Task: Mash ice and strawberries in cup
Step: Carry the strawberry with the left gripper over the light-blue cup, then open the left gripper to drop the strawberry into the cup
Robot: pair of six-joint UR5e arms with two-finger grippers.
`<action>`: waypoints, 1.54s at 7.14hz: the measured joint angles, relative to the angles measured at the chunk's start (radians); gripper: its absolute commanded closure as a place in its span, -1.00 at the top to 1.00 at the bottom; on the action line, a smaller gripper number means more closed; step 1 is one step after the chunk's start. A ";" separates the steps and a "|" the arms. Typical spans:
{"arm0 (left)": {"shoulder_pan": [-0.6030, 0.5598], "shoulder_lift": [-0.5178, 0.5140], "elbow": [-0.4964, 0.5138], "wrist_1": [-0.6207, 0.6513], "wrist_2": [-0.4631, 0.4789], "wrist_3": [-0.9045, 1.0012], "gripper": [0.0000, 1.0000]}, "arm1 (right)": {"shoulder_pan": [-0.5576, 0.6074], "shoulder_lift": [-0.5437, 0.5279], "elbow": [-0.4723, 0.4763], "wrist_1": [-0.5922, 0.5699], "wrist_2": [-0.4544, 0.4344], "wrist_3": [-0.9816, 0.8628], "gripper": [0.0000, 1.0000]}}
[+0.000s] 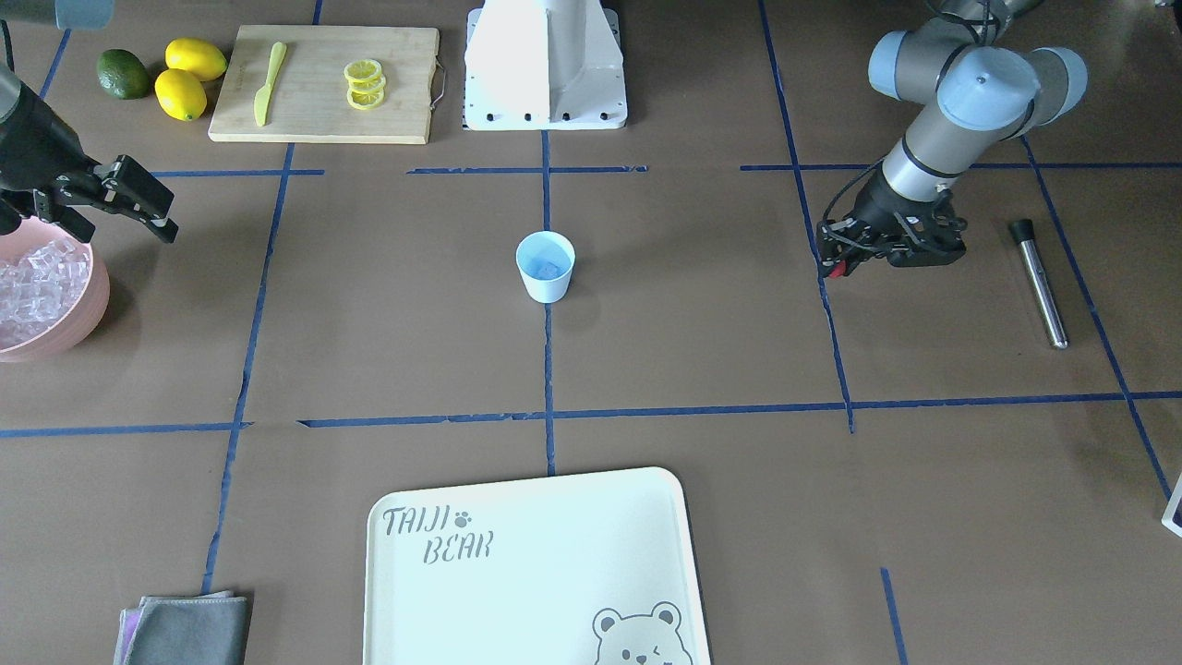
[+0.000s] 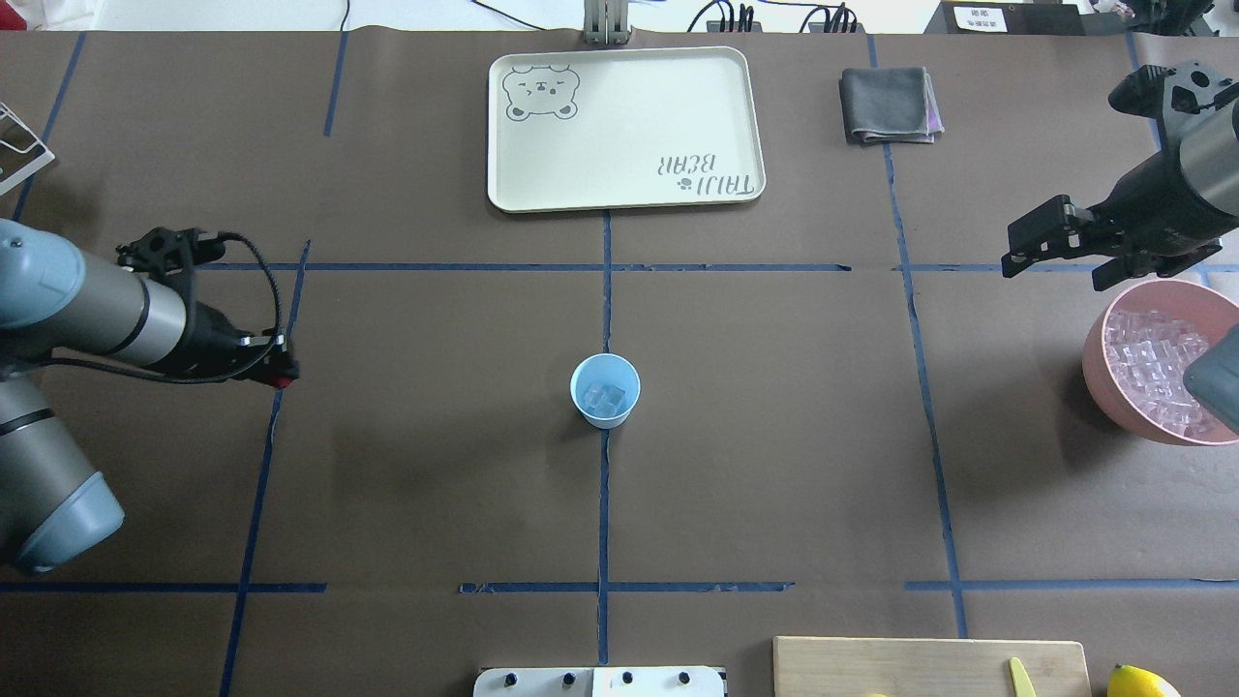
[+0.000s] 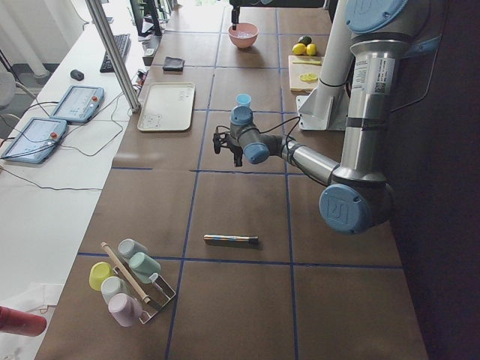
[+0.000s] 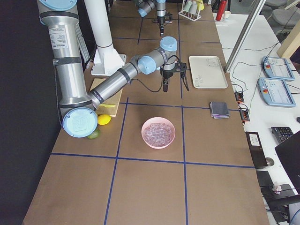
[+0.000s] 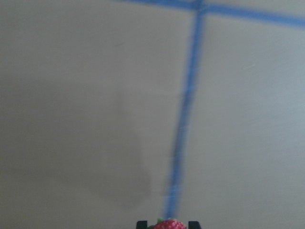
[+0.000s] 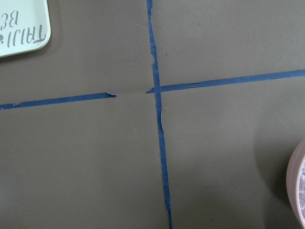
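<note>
The strawberry (image 5: 170, 224), pinched in your left gripper (image 1: 834, 266), looks bound for the cup (image 1: 547, 288) of ice (image 1: 548, 268). Your right gripper (image 1: 169, 220) hangs spread, empty

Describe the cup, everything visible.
The cup is small, handleless and tapered. It is light blue inside and paler outside, and looks like plastic. It stands upright at the middle of the table, on a blue tape line. A few clear ice cubes lie at its bottom. Nothing else touches it.
</note>
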 measured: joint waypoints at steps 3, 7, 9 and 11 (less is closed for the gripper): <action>0.092 -0.329 0.024 0.093 0.014 -0.314 -1.00 | 0.000 -0.002 -0.002 0.000 0.001 0.000 0.99; 0.214 -0.521 0.135 0.125 0.140 -0.429 -0.57 | -0.005 0.004 -0.009 0.008 0.001 0.001 0.99; 0.219 -0.532 0.149 0.124 0.146 -0.425 0.76 | -0.007 0.009 -0.008 0.012 0.003 0.002 0.99; 0.218 -0.529 0.147 0.124 0.153 -0.422 0.99 | -0.007 0.010 -0.004 0.012 0.003 0.002 0.99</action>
